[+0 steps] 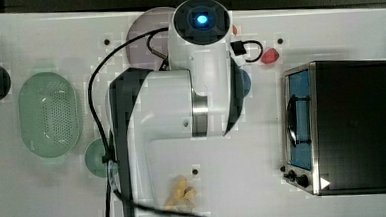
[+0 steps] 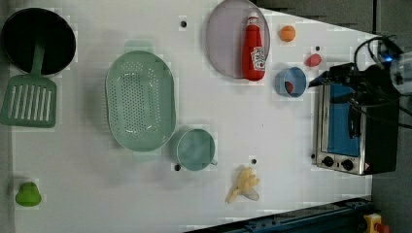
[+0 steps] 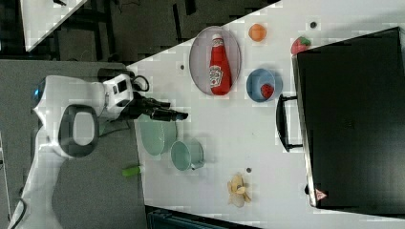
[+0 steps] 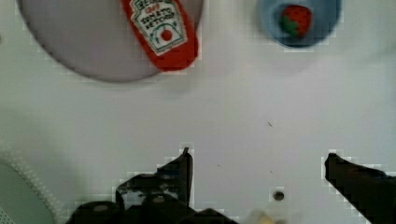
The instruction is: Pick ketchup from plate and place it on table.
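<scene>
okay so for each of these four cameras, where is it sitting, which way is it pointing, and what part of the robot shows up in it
Top view: overhead, looking straight down; the white arm covers much of the table.
Left view: high, looking down on the table; the dark hand enters beside the oven.
Right view: high, from another side; arm and hand at the table's edge.
Wrist view: on the hand, looking down past open fingers.
Shared: ketchup lying on the plate.
</scene>
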